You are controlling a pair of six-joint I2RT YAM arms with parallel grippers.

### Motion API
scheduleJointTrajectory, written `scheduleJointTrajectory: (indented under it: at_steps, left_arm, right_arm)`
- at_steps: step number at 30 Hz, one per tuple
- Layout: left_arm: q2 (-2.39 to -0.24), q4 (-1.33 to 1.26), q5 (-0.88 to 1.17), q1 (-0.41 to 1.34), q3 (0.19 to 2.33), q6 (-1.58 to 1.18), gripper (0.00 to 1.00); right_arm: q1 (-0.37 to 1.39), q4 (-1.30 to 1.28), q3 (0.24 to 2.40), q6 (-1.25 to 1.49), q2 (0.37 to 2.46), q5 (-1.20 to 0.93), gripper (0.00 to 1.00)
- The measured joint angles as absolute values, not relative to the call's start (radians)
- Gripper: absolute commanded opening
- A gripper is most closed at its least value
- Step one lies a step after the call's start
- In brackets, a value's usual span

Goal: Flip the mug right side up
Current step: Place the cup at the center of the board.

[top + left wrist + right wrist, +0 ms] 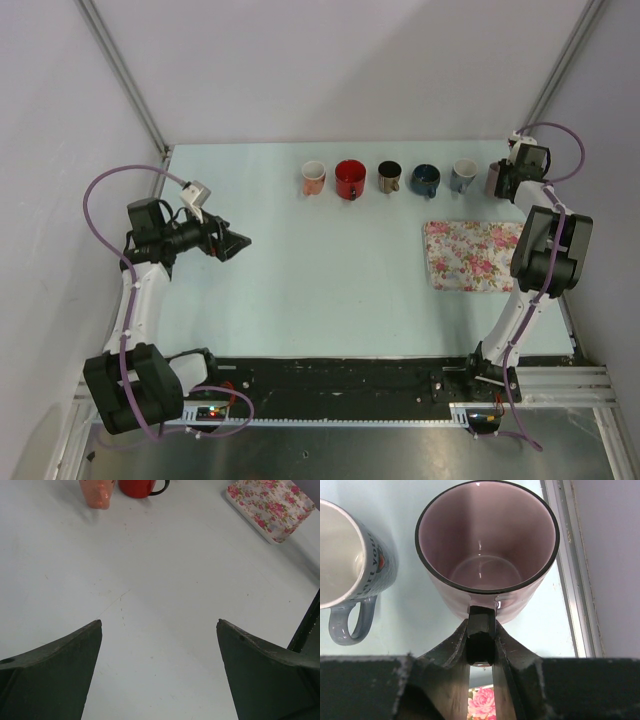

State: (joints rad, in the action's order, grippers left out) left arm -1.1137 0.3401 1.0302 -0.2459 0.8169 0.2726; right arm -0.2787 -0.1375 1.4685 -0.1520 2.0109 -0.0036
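Right gripper (481,640) gripping upright pink mug (487,545) by handle, grey mug (335,555) beside, left gripper (159,625) wide

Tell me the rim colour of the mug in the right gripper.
Black rim on a pink mug; clearest in right wrist view.

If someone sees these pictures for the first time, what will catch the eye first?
A row of mugs lines the table's far side, the red mug brightest. At its right end the right gripper pinches the handle of an upright pink mug. A flowered tray lies nearer, on the right; the left gripper hangs open above the table.
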Motion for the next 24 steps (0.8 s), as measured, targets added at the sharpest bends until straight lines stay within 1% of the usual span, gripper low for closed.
scheduleJointTrajectory:
  at_steps: [3,9,24]
  left_arm:
    - [-1.114,0.340,1.033,-0.247,0.817,0.273,1.00]
    - [-1.114,0.340,1.034,-0.247,0.817,0.273,1.00]
    - [-1.113,0.340,1.048,-0.247,0.817,0.273,1.00]
  right_arm:
    - [-0.279,-0.150,1.469,-0.154,2.011,0.001,0.35]
    - [-0.279,-0.194,1.469,-0.159,2.011,0.017,0.42]
    - [-0.278,-0.208,1.470,-0.163,2.011,0.046,0.43]
